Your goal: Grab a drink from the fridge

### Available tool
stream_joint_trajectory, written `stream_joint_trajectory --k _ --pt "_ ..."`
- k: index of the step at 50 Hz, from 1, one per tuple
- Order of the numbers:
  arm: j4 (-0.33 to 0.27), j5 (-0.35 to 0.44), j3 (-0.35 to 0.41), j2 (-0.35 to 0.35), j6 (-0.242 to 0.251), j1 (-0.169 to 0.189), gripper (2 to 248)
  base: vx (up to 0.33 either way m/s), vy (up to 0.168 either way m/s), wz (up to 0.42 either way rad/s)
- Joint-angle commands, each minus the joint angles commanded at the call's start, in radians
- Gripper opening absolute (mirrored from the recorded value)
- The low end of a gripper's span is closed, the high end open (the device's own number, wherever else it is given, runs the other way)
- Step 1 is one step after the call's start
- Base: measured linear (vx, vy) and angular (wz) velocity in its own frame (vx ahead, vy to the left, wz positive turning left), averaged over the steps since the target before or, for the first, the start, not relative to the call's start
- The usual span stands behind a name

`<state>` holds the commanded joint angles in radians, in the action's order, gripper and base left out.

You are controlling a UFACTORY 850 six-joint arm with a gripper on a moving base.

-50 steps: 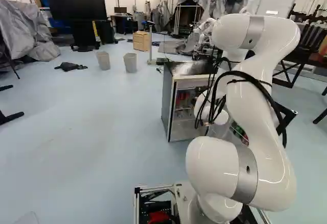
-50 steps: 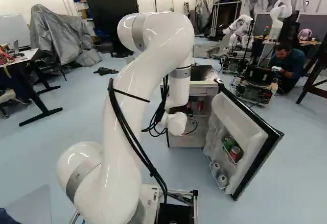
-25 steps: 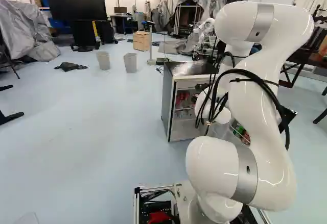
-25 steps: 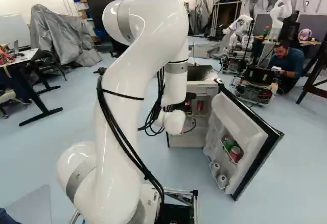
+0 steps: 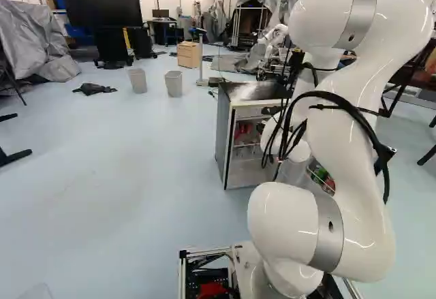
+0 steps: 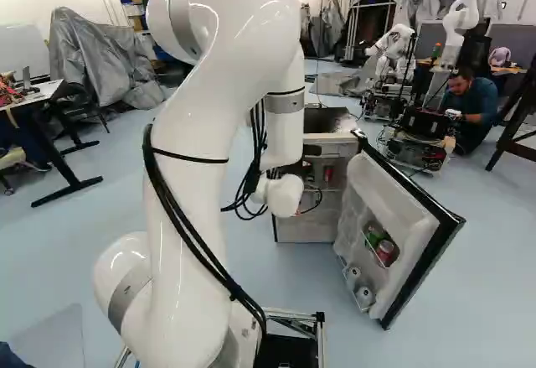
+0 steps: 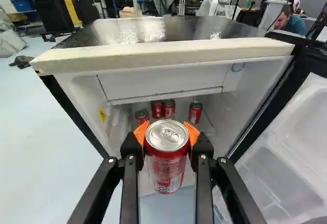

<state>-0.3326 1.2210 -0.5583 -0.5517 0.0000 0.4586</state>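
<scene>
A dark part of my gripper (image 5: 271,110) shows beside the white wrist in front of the fridge (image 5: 221,135); its fingertips are hidden there. In the wrist view the gripper (image 7: 166,134) is shut on a red can (image 7: 166,165), an orange pad on each side near its silver top. The can stands out in front of the open fridge (image 7: 163,53), just below its top edge. Several more red cans (image 7: 195,112) stand inside, beyond the held one. In the right base view the fridge door (image 6: 402,234) hangs wide open, with cans (image 6: 385,252) in its racks.
The open door reaches out to the right of the arm. Two grey bins (image 5: 174,83) stand on the floor left of the fridge. Behind the door are another robot (image 6: 459,20) and equipment on a low cart (image 6: 416,146).
My arm's upper joint has swung back and up, and the wrist has shifted slightly, carrying the gripper with it. The fridge, its door and the base have stayed put.
</scene>
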Motion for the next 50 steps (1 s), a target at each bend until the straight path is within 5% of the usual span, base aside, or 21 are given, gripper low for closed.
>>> stream_joint_trajectory --k 50 --pt "0.000 -0.063 0.049 0.156 0.000 0.000 100 0.000 0.000 0.000"
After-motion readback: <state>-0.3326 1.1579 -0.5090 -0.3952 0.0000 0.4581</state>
